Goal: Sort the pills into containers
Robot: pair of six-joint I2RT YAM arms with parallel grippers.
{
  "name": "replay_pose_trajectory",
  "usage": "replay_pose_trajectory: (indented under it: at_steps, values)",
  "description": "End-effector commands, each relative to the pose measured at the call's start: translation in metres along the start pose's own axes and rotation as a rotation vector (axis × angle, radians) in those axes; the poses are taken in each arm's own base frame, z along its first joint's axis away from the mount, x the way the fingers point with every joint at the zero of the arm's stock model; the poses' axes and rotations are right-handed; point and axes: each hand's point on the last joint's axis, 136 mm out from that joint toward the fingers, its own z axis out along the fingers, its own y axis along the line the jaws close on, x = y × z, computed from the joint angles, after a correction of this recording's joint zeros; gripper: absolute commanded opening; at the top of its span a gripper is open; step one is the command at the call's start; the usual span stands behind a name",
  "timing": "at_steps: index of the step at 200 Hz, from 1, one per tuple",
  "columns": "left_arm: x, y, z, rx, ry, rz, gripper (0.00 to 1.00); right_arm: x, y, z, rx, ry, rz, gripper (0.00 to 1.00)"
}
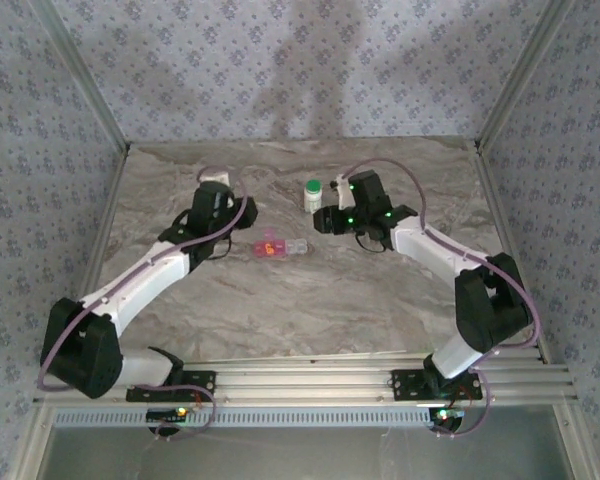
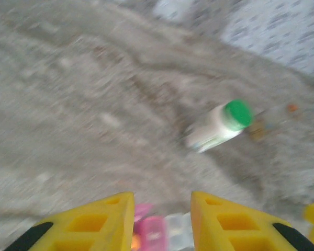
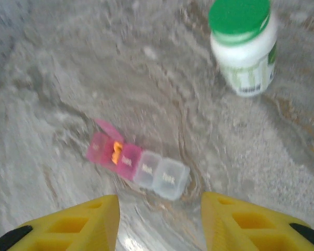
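A pink-and-clear strip pill case [image 1: 277, 247] lies mid-table between the two arms. One pink lid stands up, and an orange pill [image 3: 116, 151] sits in that compartment. Behind the case stands a white bottle with a green cap [image 1: 312, 193]. My left gripper [image 1: 244, 222] hovers just left of the case, open. In its wrist view the case [image 2: 157, 232] shows under the gap between the yellow fingers [image 2: 102, 214]. My right gripper [image 1: 326, 220] hangs right of the case, open and holding nothing, with the case [image 3: 138, 162] and the bottle [image 3: 244, 44] ahead of it.
The marble-patterned tabletop [image 1: 310, 300] is walled by patterned panels at the back and both sides. A metal rail [image 1: 310, 385] runs along the near edge. A small amber blur [image 2: 256, 128] and an orange speck [image 2: 292, 108] lie beside the bottle [image 2: 220, 125].
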Motion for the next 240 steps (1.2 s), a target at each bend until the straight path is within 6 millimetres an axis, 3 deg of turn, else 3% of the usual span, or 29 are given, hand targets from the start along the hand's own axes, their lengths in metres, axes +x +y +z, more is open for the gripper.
replay_pose_trajectory:
  at_steps: [1, 32, 36, 65, 113, 136, 240]
  values:
    - [0.022, 0.029, -0.007, -0.046, 0.032, -0.005, 0.34, 0.017, -0.002, 0.015, 0.064, 0.068, -0.087, 0.46]
    - [0.042, 0.05, 0.001, -0.045, 0.079, -0.063, 0.34, 0.038, 0.01, 0.045, 0.075, 0.145, -0.15, 0.43]
    - [0.043, 0.051, 0.003, -0.046, 0.085, -0.064, 0.34, 0.027, 0.016, 0.047, 0.073, 0.126, -0.162, 0.43]
    - [0.05, 0.056, 0.011, -0.058, 0.112, -0.059, 0.34, 0.032, 0.012, 0.066, 0.147, 0.183, -0.214, 0.43]
    - [0.057, 0.057, 0.019, -0.057, 0.143, -0.045, 0.32, 0.044, -0.006, 0.084, 0.231, 0.295, -0.21, 0.54]
    - [0.059, 0.058, 0.02, -0.056, 0.144, -0.043, 0.32, 0.05, -0.004, 0.094, 0.161, 0.335, -0.165, 0.67]
    - [0.066, 0.061, 0.023, -0.048, 0.144, -0.054, 0.31, 0.051, -0.013, 0.119, 0.078, 0.33, 0.004, 0.68]
